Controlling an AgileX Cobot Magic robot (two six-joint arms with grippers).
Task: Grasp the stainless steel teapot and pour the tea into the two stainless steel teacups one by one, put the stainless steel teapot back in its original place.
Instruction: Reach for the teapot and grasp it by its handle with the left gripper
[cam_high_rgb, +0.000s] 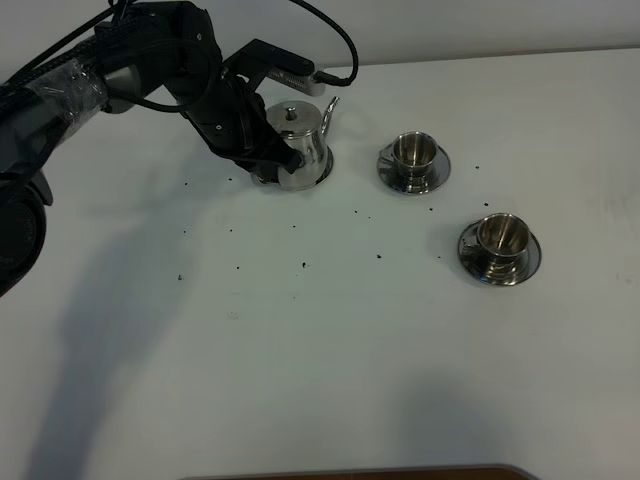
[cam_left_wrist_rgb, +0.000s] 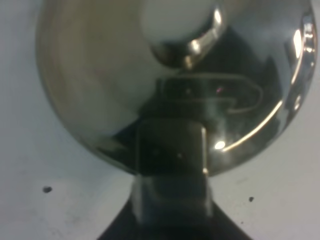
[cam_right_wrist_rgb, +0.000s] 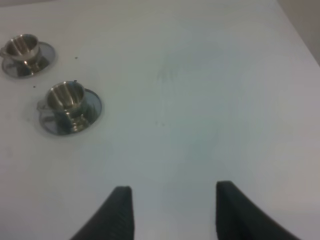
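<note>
The pot (cam_high_rgb: 305, 150) stands upright on the table (cam_high_rgb: 300, 380), toward the far left of centre in the high view. Its lid is shut with the knob on top, and its thin spout curves up on the side facing the cups. In the left wrist view the pot (cam_left_wrist_rgb: 100, 75) fills most of the frame as a blurred mirror surface.

The left gripper (cam_high_rgb: 283, 158) is right against the pot on the side away from the spout, low on the body. Its jaws are hidden behind the wrist and the pot, but they stand a little open; I cannot tell whether they hold anything. Up close, a dark block (cam_left_wrist_rgb: 172, 165) meets the pot's edge, and I cannot tell if it is a finger or part of the pot.

The left arm (cam_high_rgb: 150, 70) comes in from the upper left corner, its wrapped forearm running across above the table and the wrist bent steeply down onto the pot. A cable (cam_high_rgb: 335, 30) loops over the wrist.

The first cup (cam_high_rgb: 413, 150) sits on its saucer near the pot, on the spout side. The second cup (cam_high_rgb: 500, 236) sits on its own saucer, farther right and nearer the front edge. Both are upright and apart from each other. Dark specks (cam_high_rgb: 305, 265) dot the table in front of the pot.

The right gripper (cam_right_wrist_rgb: 175, 210) hangs over bare table well away from the cups, with its two dark fingers spread apart and nothing between them. The second cup (cam_right_wrist_rgb: 65, 97) lies closer to it than the first cup (cam_right_wrist_rgb: 22, 46).
</note>
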